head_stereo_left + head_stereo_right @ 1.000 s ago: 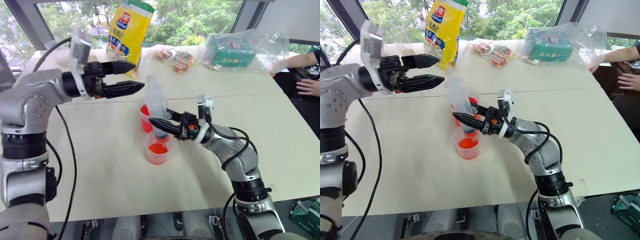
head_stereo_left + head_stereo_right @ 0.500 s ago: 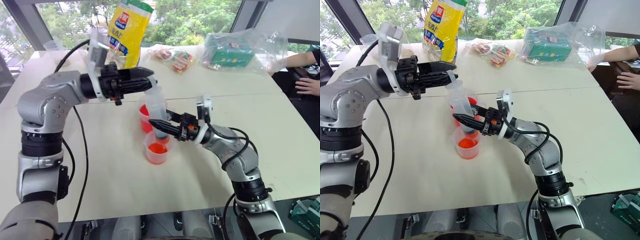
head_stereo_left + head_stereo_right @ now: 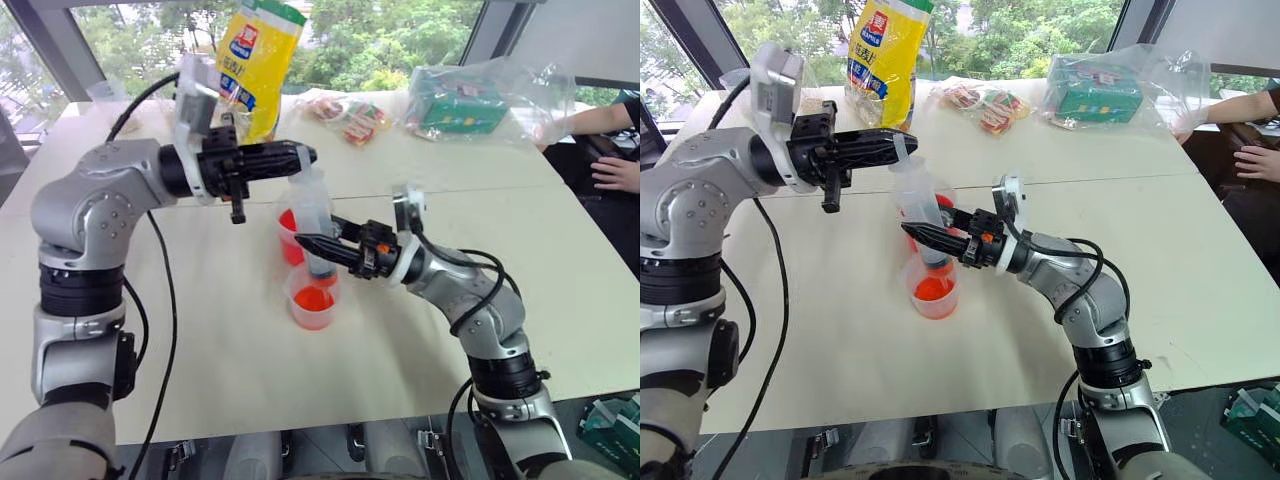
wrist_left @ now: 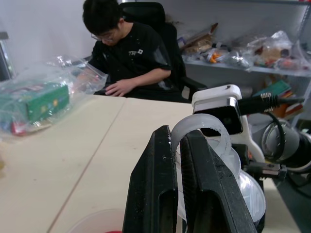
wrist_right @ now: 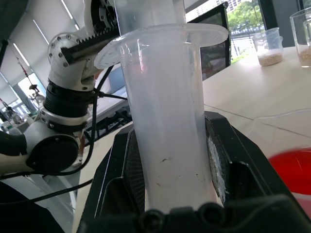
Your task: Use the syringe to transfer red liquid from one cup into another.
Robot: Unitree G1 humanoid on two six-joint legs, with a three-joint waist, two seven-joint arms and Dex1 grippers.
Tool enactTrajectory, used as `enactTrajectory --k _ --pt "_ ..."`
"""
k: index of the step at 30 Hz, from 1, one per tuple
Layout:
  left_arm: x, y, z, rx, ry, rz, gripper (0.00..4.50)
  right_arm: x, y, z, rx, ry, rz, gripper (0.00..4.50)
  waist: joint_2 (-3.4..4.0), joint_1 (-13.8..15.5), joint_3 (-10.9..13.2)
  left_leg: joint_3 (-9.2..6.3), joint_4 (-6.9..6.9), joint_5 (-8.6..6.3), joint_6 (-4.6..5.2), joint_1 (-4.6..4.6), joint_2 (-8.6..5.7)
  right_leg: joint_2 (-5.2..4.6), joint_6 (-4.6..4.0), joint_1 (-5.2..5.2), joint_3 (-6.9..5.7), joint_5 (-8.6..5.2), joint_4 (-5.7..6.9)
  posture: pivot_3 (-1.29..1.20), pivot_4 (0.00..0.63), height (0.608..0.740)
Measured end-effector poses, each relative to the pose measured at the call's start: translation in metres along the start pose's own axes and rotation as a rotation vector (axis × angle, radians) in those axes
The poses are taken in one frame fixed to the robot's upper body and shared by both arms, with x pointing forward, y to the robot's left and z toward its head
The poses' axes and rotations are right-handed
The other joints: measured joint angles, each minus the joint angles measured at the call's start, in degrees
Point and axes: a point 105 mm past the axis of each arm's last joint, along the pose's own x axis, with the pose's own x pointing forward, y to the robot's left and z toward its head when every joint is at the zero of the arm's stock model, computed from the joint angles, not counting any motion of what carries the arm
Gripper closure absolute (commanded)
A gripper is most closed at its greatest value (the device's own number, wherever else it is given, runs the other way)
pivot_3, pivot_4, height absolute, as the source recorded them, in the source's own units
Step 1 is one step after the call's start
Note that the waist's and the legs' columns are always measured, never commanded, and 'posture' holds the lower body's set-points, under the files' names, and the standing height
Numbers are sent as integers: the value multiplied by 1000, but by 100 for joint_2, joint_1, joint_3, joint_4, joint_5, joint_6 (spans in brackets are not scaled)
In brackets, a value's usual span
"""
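The syringe (image 3: 312, 215) stands nearly upright over the two cups, a thick barrel of cloudy clear plastic with a wide round flange, seen close in the right wrist view. The right tool (image 3: 312, 244) is clenched around the lower barrel, its two black tapered fingers pressing either side of the smooth tube. The left tool (image 3: 300, 157), reaching in level from the left, is clenched on the white plunger top (image 4: 200, 133), a curved ring of pale plastic caught between its flat black fingers (image 4: 150, 194).

Below the syringe, the smaller cup (image 3: 312, 300) sits nearer the robot on the pale matte surface (image 3: 220, 330); it is thin clear plastic with a rolled rim and holds a shallow pool of bright red liquid (image 3: 314, 298). The taller cup (image 3: 289, 235) stands just behind it, touching or nearly so, its wall tinted red. The syringe tip shows below the right tool's fingers.

Farther back lie a glossy yellow bag (image 3: 258, 62), crinkled clear wrappers around a green box (image 3: 462, 105), and a small packet of sweets (image 3: 350, 115). Clear cups holding beige grains (image 5: 268, 46) stand beyond. A person's forearm (image 3: 600, 120) rests at the surface's far right edge.
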Motion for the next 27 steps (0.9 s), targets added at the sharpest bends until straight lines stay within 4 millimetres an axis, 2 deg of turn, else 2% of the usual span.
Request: enactTrajectory --k 20,24,27 --pt "-1 -5 -8 13 30 6 4474 3 2 2 35 2 -5 3120 0 0 0 0 0 0 0 -1 0 0 0 0 0 0 -1 0 150 740" --pt "-3 -4 -6 4 43 12 3022 2 2 2 49 5 -2 3120 0 0 0 0 0 0 0 -1 0 0 0 0 0 0 -1 0 150 740" --pt "-8 1 -3 -1 42 36 1539 3 6 3 46 2 17 3120 0 0 0 -1 0 0 1 -1 0 0 0 0 0 0 -1 0 150 740"
